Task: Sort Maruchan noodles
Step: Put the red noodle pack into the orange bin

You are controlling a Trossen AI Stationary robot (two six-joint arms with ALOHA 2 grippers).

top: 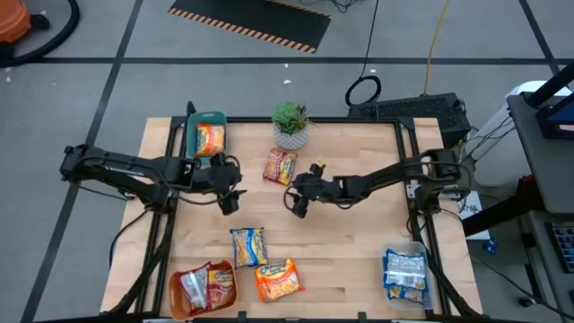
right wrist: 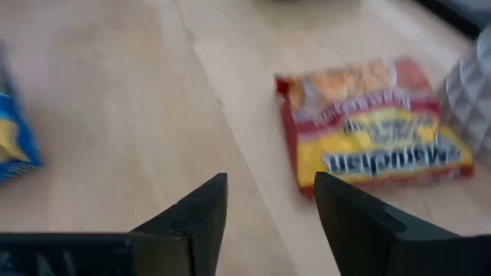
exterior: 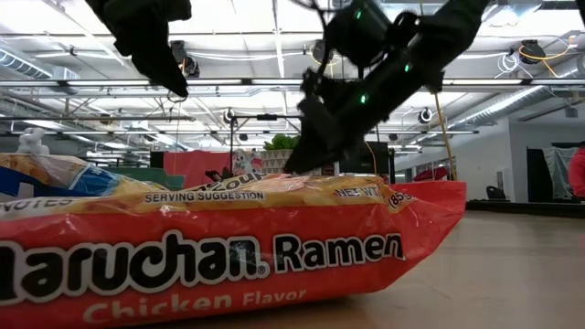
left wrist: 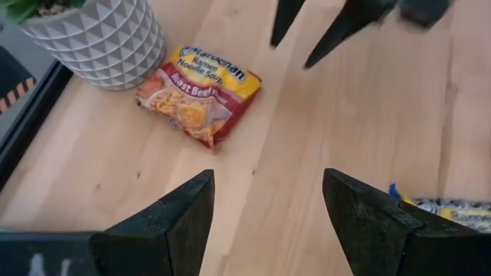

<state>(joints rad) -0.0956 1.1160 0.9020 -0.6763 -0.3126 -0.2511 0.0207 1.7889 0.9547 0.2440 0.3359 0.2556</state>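
Both grippers hover open over the middle of the table and touch nothing. My left gripper (top: 230, 196) (left wrist: 268, 211) is left of centre; my right gripper (top: 299, 201) (right wrist: 270, 205) is just right of it. A red-and-yellow Maruchan packet (top: 280, 166) (left wrist: 201, 98) (right wrist: 376, 126) lies flat beyond both, beside the plant pot. A blue-and-yellow packet (top: 248, 246) and an orange packet (top: 278, 279) (exterior: 228, 247) lie flat nearer the near edge. Another orange packet (top: 210, 139) lies in the teal bin (top: 192, 135).
The potted plant (top: 291, 124) (left wrist: 100, 38) stands at the far edge. An orange bin (top: 178, 301) at the near left corner holds silver-red and dark red packets. A clear bin (top: 420, 256) at the near right corner holds blue packets. Bare wood lies between the grippers and the right edge.
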